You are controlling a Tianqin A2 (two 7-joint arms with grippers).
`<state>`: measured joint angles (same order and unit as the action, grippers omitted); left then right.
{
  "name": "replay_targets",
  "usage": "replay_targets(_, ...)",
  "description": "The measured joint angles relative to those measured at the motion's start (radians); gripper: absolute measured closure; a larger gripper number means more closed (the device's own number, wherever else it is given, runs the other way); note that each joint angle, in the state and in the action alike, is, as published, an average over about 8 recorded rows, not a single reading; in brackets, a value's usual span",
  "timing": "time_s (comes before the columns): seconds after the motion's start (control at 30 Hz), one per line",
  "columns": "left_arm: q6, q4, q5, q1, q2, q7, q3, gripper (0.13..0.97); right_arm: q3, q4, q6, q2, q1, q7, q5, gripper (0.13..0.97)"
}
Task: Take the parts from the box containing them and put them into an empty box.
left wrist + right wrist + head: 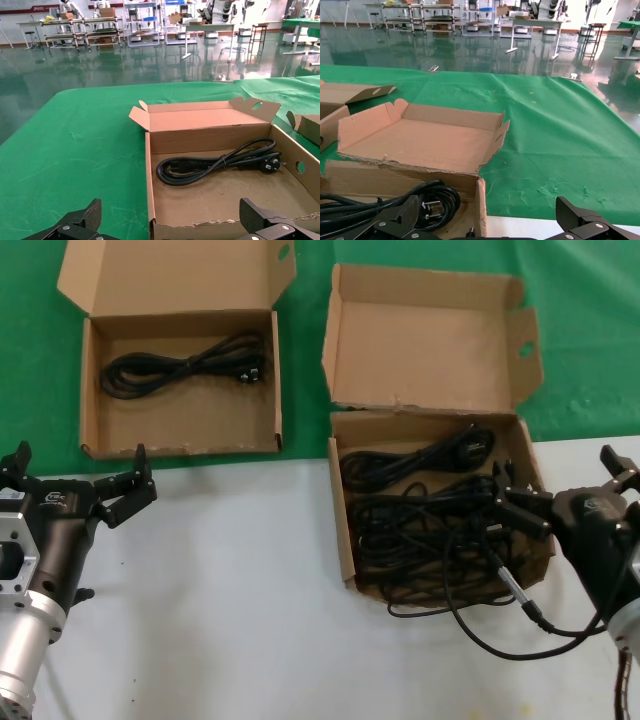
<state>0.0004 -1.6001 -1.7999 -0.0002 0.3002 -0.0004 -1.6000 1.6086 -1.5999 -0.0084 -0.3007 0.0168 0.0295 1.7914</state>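
Source box: squarish deep box [347, 540], lid [430, 340] folded back with a ragged tear line, standing on the tabletop [240, 580] at the robot's right.
Contents: several looped black cables [420, 515], piled and overlapping; one bundle lies apart at the far end, the rest are heaped toward the near wall.
Target box: wide shallow box [90, 390] on the green cloth [30, 360], far left; one cable bundle [185, 365] already lies inside it (so it is not truly empty).
Right gripper: right gripper [520, 502] straddles the right wall of the source box, jaws spread wide, holding nothing; the wrist view shows its two fingertips [395, 220] apart, only the left one by a plug.
Left gripper: left gripper [75, 480] sits over the tabletop just before the target box, jaws wide, idle, nothing held.
Robot's own cable: a thicker cable with silver connector [512, 585] trails from the right arm across the box's near corner.
Stage (a judgement): not yet reaching for the next bundle; most of the parts not yet moved.
Risk: the bundles are intertwined, so a grasp may lift two at once or drag a loop over the wall.
Risk: the arm's own cable lies close to the pile and could be pinched by mistake.
Risk: a snagged loop could pull the light box along the tabletop.
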Motion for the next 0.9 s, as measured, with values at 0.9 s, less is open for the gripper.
replay_targets(0.9, 0.000, 0.000, 0.000, 0.000, 0.000, 0.000, 0.000, 0.132, 0.000, 0.000, 0.000, 0.000, 0.000, 0.000, 0.000, 0.129)
